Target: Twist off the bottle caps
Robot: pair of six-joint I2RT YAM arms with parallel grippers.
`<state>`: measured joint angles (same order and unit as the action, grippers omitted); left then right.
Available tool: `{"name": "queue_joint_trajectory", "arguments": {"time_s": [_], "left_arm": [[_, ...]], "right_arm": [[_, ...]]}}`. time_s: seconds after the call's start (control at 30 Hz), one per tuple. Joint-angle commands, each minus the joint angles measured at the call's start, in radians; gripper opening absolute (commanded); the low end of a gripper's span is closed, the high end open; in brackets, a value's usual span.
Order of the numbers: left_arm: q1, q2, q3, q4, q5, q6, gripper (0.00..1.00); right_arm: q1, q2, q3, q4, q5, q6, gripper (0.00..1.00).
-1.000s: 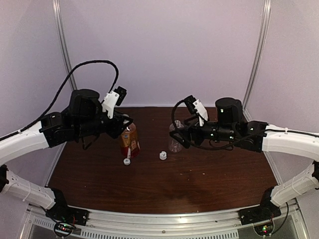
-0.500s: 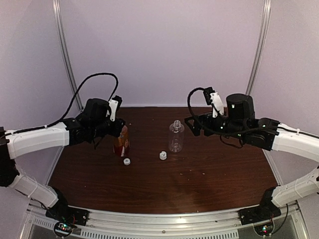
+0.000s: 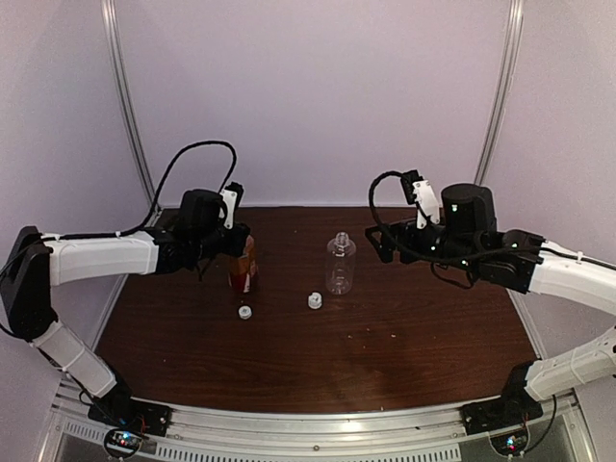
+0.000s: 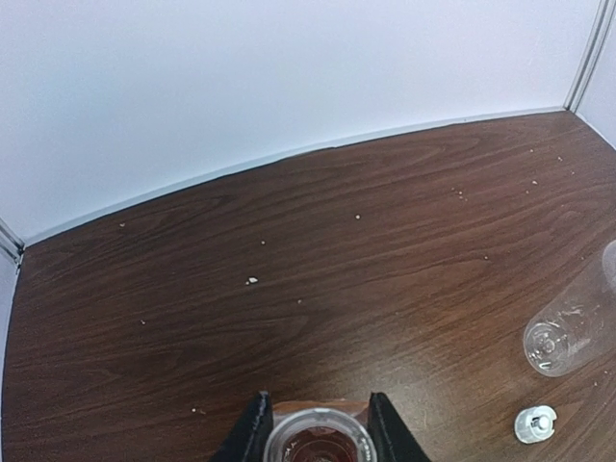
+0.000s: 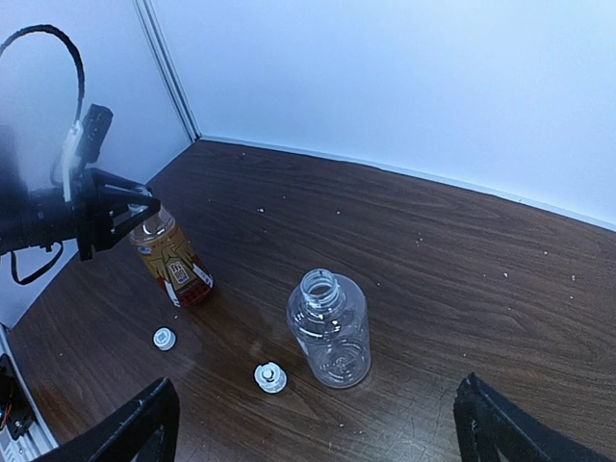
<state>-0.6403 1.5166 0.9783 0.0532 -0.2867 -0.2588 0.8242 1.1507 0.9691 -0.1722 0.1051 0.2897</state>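
On the dark wood-grain table (image 3: 385,356), toward its left rear, the amber bottle (image 3: 243,269) stands tilted, its open neck pinched by the left gripper (image 3: 234,248). The left wrist view shows the black fingers (image 4: 255,433) pressed against either side of the uncapped mouth. A red label (image 5: 178,272) wraps the bottle's lower half and carries a pale figure. Any writing on it is too small to read.

The clear bottle (image 3: 340,265) stands upright near the table's middle, well apart from the amber one, and its mouth is also open. The right gripper (image 3: 380,243) hangs just to the right of it, touching nothing. Its jaws are spread wide, with the fingers (image 5: 135,423) at the two lower corners of the right wrist view.

Both caps lie loose on the wood. The first white cap (image 3: 245,312) is just in front of the amber bottle. The second white cap (image 3: 314,301) is just beside the clear bottle's base, on its near left.

Pale specks (image 4: 250,280) dot the wood toward the back edge, where the table meets a white wall (image 3: 308,96) between two metal posts (image 3: 125,106). A broad stretch of wood runs from the caps to the metal rail (image 3: 318,423) at the near edge.
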Motion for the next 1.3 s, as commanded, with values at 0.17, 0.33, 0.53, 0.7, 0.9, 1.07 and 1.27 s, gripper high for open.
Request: {"name": "queue_joint_trajectory", "arguments": {"time_s": [0.17,0.33,0.53,0.7,0.9,1.07,1.27], "left_arm": [[0.010,0.047,0.040,0.091,0.020,0.020,0.00],[0.014,0.057,0.040,0.096,0.024,0.023,0.00],[0.024,0.057,0.036,0.099,0.029,0.022,0.00],[0.031,0.062,0.034,0.106,0.042,0.015,0.01],[0.031,0.075,0.035,0.118,0.050,0.010,0.02],[0.034,0.091,0.032,0.134,0.043,0.019,0.05],[0.033,0.099,-0.006,0.149,0.041,0.010,0.22]], "right_arm": [[-0.005,0.027,-0.022,0.006,0.027,-0.015,1.00],[-0.005,0.052,-0.011,0.003,0.018,-0.017,1.00],[-0.005,0.057,-0.012,0.007,0.018,-0.016,1.00],[-0.005,0.062,-0.012,0.007,0.021,-0.018,1.00],[-0.005,0.071,-0.015,0.007,0.020,-0.018,1.00],[-0.005,0.074,-0.015,0.009,0.018,-0.017,1.00],[-0.005,0.074,-0.022,0.007,0.024,-0.020,1.00]]}}
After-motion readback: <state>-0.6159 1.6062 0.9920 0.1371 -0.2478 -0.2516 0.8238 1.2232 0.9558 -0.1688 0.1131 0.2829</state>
